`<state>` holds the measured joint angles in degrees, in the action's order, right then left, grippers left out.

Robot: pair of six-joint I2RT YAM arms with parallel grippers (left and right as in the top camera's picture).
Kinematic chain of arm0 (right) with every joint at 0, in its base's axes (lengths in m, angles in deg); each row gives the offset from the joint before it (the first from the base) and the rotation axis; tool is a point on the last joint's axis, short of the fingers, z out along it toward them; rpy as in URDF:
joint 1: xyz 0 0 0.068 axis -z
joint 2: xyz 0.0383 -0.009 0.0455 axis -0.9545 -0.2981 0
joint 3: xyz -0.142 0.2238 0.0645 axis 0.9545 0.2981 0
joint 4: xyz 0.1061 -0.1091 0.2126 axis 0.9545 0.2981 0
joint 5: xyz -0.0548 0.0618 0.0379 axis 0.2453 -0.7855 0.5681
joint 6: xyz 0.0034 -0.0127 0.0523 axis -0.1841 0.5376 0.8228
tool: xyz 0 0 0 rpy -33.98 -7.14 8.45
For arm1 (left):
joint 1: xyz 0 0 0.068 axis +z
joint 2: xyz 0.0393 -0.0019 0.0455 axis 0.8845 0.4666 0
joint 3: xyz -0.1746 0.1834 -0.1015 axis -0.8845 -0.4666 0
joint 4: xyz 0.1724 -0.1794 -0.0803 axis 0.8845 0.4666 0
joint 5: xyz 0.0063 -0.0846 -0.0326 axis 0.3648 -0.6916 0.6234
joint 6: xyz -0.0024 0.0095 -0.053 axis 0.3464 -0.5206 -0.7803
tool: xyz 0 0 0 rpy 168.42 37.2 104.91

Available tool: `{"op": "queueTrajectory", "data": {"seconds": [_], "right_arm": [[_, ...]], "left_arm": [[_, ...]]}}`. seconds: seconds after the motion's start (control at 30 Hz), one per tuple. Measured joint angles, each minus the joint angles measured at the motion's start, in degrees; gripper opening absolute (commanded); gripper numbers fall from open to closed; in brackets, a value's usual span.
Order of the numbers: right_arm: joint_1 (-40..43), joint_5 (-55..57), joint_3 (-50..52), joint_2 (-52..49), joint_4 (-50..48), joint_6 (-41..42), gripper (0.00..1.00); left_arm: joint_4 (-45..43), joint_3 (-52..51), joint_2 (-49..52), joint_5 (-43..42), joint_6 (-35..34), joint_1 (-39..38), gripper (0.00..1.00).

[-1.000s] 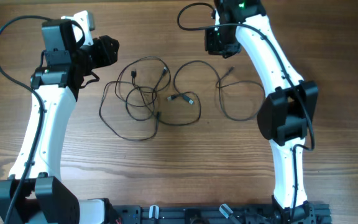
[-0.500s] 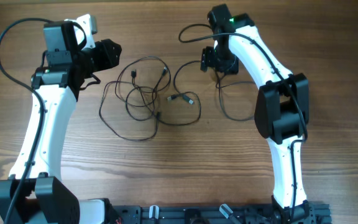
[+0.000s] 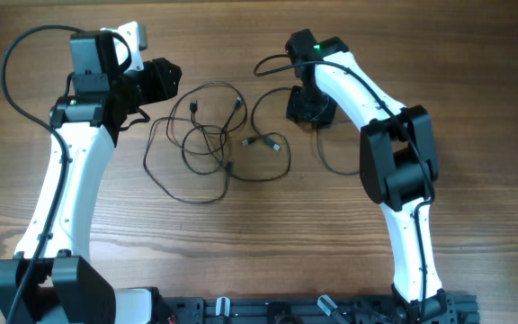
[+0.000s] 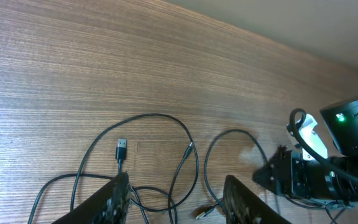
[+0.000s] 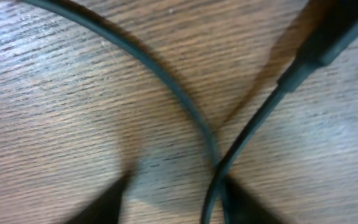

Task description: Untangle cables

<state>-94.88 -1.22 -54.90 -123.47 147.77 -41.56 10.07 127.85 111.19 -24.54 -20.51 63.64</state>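
From overhead, the cables (image 3: 209, 139) lay as a loose tangle of thin black loops on the wooden worktop (image 3: 268, 243), between the two arms. The left end effector (image 3: 157, 79) hung just left of the tangle's upper edge, apart from it; how far it was spread could not be told from this view. The right end effector (image 3: 309, 110) pointed down at the right side of the tangle, where one loop ran past the separate right-hand loop (image 3: 340, 157), which spread out below and to the right of it. In the left wrist view, the left end effector's two fingers (image 4: 114, 198) stood wide apart at the bottom edge, holding nothing. A USB plug (image 4: 121, 149) lay just ahead of the left-side finger, and a large cable loop arched ahead of and between the fingers. The right arm's black end effector sat on the worktop well off to the right. In the right wrist view, the camera was very close to the wood. The right end effector's blurred fingertips (image 5: 107, 202) showed at the bottom with a gap between them, parted and not clamped. Two cable strands crossed just ahead of the right-side tip, one ending in a thicker plug sleeve (image 5: 328, 34) toward the upper right.
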Motion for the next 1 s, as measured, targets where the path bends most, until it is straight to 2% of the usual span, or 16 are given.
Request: {"op": "queueTrajectory", "data": {"seconds": [0.07,0.37,0.53,1.0], "right_arm": [[-0.1,0.2,0.0,0.0,0.2,0.5,0.04],[-0.2,3.2,0.1,0.1,1.6,0.5,0.04],[0.4,4.9,1.7,1.4,1.7,-2.3,0.04],[2.5,5.8,2.0,24.4,6.1,-10.1,0.04]], "left_arm": [[0.0,0.0,0.0,0.0,0.0,0.0,0.5],[0.6,0.0,0.0,0.0,0.0,0.0,0.49],[0.7,0.0,0.0,0.0,0.0,0.0,0.5],[1.9,0.0,0.0,0.0,0.0,0.0,0.49]]}}
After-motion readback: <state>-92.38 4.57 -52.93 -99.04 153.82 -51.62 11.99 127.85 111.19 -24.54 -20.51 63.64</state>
